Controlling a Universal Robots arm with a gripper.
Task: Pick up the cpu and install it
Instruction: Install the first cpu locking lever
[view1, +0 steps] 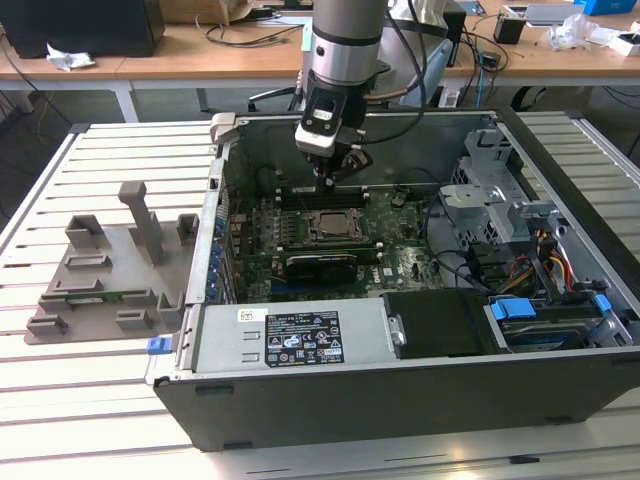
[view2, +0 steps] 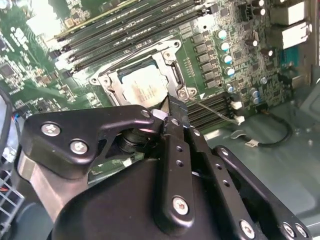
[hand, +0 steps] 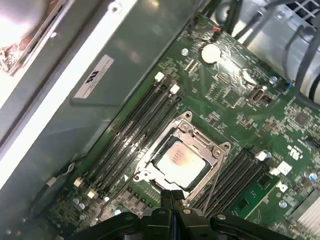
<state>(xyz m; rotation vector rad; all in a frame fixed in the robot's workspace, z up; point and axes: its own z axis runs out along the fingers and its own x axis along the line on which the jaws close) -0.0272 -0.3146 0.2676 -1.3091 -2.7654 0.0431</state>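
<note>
Exterior view, arm: the arm (view1: 345, 50) stands over the open case (view1: 400, 400) on the bench (view1: 60, 400). The jaws hang just above the socket's far edge.
Exterior view, cpu: the cpu (view1: 330, 224) lies in the socket (view1: 303, 222), mid-motherboard.
Second wrist view, jaws: clenched tip to tip, grasping nothing, close over the socket (view2: 167, 56) rim beside the cpu (view2: 142, 90).
First wrist view, cpu: the cpu (hand: 179, 162) lies flat, metal top up, sides parallel to the socket (hand: 190, 127) frame and the memory slots (hand: 135, 130).
Long axis: none; the outline is square.
Step, judged: cpu placed; seating under check.
Practice: keep the tips off the metal top and travel vertically, with no side load on the socket.
</note>
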